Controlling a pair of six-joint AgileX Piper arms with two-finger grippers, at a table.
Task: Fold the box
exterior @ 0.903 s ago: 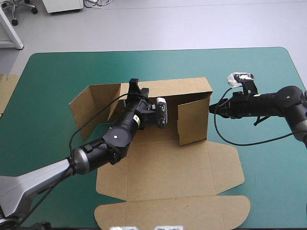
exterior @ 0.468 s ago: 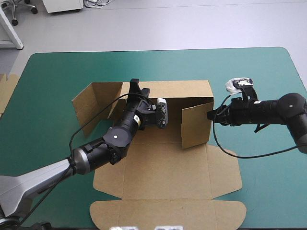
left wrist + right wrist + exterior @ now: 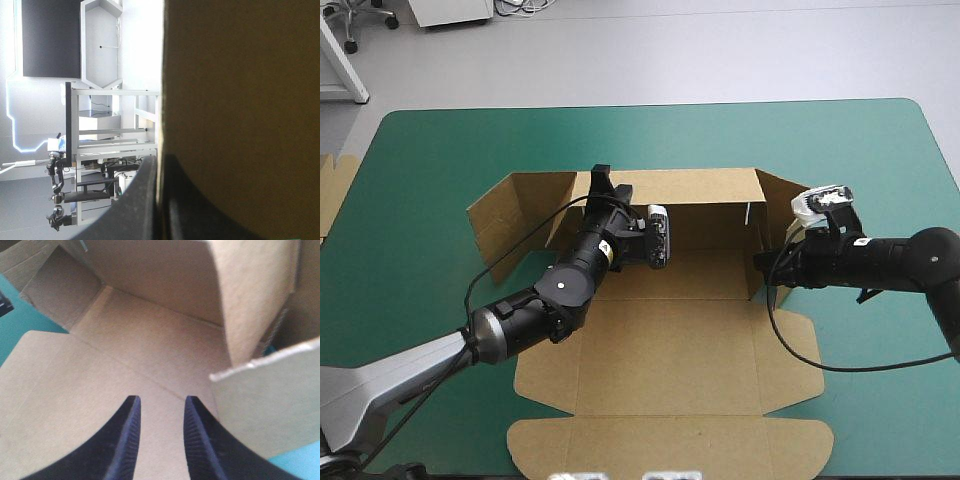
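One box (image 3: 670, 345) wall pinched in left claw (image 3: 159, 161).

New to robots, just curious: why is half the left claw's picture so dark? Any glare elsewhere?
Left wrist view: the box stands against bright backlight, its near face in shadow. Right wrist view: box evenly lit, no glare. High view: only soft shadows on the teal-green cover.

No legible txt, labels, nos. on box (image 3: 670, 340) or elsewhere.
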